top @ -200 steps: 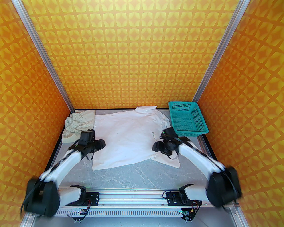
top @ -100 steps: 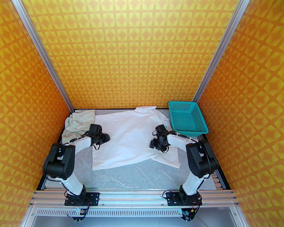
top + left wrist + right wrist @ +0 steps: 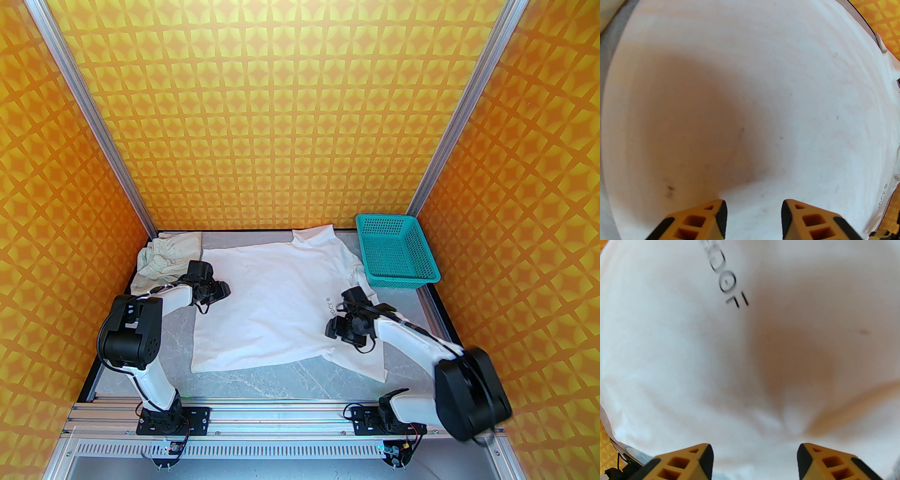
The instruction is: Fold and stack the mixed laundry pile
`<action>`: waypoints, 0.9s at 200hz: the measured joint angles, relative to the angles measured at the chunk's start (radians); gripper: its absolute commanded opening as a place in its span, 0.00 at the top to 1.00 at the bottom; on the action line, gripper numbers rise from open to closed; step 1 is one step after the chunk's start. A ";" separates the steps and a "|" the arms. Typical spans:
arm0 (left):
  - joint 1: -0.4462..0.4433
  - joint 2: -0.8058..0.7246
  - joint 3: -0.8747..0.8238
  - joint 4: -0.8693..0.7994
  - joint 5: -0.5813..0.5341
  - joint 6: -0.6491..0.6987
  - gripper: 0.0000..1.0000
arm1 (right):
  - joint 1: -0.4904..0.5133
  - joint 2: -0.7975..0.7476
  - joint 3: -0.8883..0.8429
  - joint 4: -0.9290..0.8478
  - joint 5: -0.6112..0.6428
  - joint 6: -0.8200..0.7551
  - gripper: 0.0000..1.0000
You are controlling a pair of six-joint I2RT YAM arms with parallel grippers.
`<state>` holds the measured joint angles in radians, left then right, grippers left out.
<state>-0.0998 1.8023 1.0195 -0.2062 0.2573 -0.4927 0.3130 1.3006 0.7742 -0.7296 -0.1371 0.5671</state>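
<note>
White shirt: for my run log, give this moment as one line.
shirt spread flat | left gripper open over its left edge | right gripper open over its right side

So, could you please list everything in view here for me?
white shirt: one, white, spread flat mid-table, small dark print near its right side.
beige-cream garment: one, beige, bunched at the far-left corner beside the shirt.
mesh basket: one, teal, far-right corner.
table: one, grey marbled.
walls: three, orange patterned, around the table.
left gripper: one, yellow-black, open, over the shirt's left part.
right gripper: one, yellow-black, open, over the shirt by the print.
</note>
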 measured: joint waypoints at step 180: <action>0.008 0.427 0.571 -0.100 0.076 -0.023 0.61 | -0.006 0.769 0.727 0.014 0.075 -0.112 0.41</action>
<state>-0.0917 2.2295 1.5906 -0.3065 0.3328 -0.5156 0.3073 2.0697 1.5013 -0.7151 -0.0620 0.4549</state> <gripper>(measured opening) 0.391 0.596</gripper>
